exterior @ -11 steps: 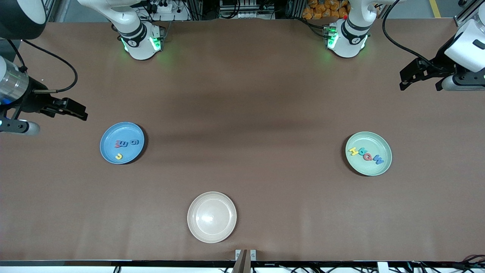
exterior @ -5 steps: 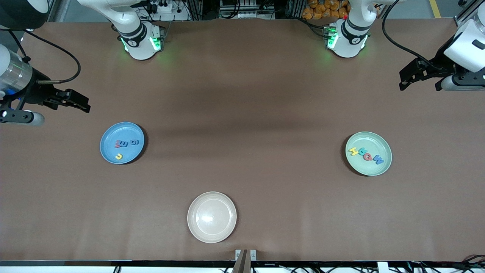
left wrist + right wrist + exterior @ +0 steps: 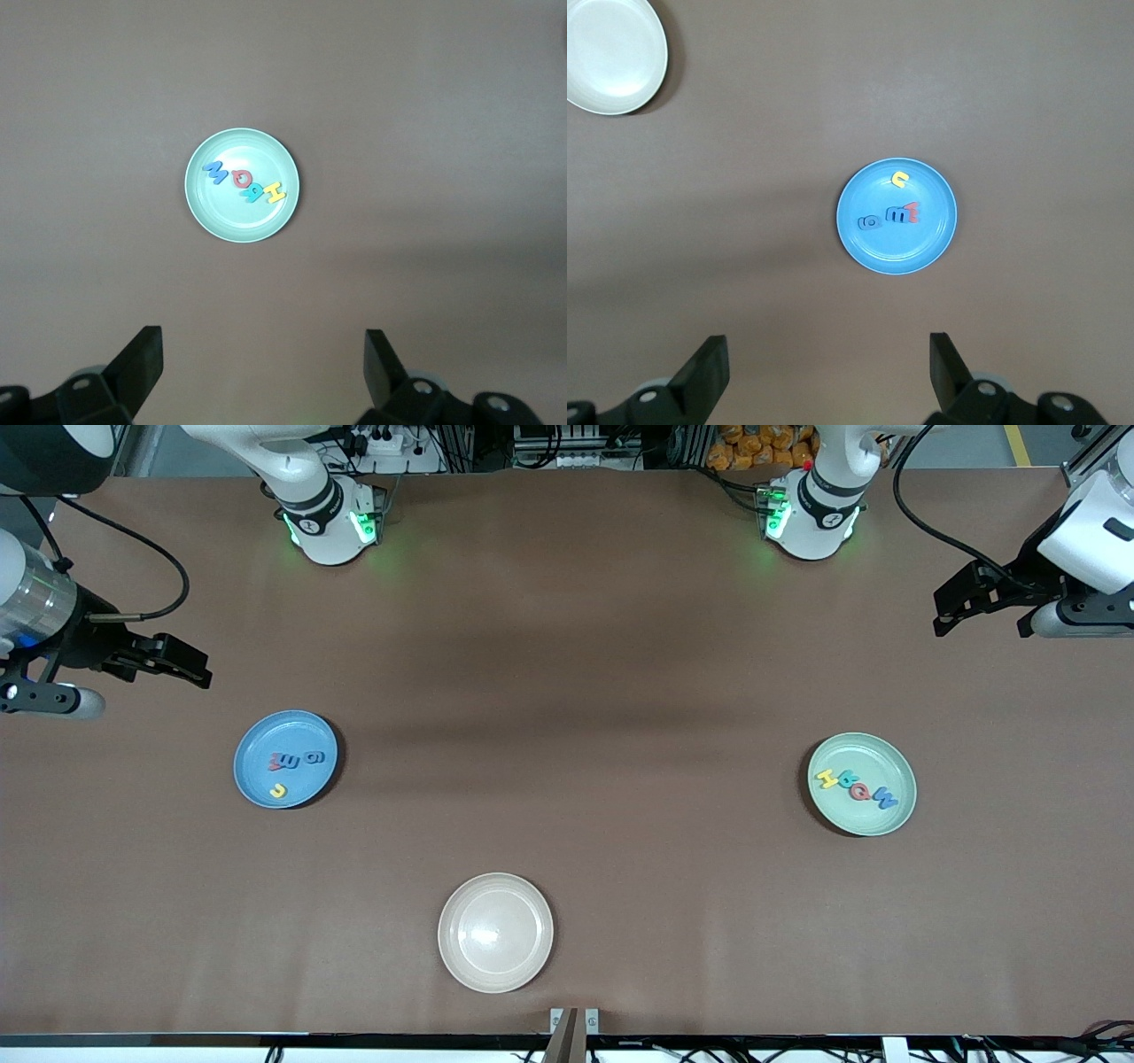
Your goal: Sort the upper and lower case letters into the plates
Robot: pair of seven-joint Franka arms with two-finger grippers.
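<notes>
At right arm's end of table: right gripper [image 3: 182,671] hovers still, high above table near blue plate [image 3: 257,784]; jaws spread wide, empty, touching nothing. Blue plate holds four letters [image 3: 297,762]: blue, teal, red, yellow. Cream plate [image 3: 461,965], nearest front camera, bare. Mint plate [image 3: 899,815] holds row of four letters [image 3: 856,786]. Left gripper [image 3: 946,615] parked over its table end, unmoved, jaws wide, empty. No loose letters on table; sort looks finished, both arms retracted.

Cream plate [image 3: 495,932] on brown table [image 3: 585,691]
</notes>
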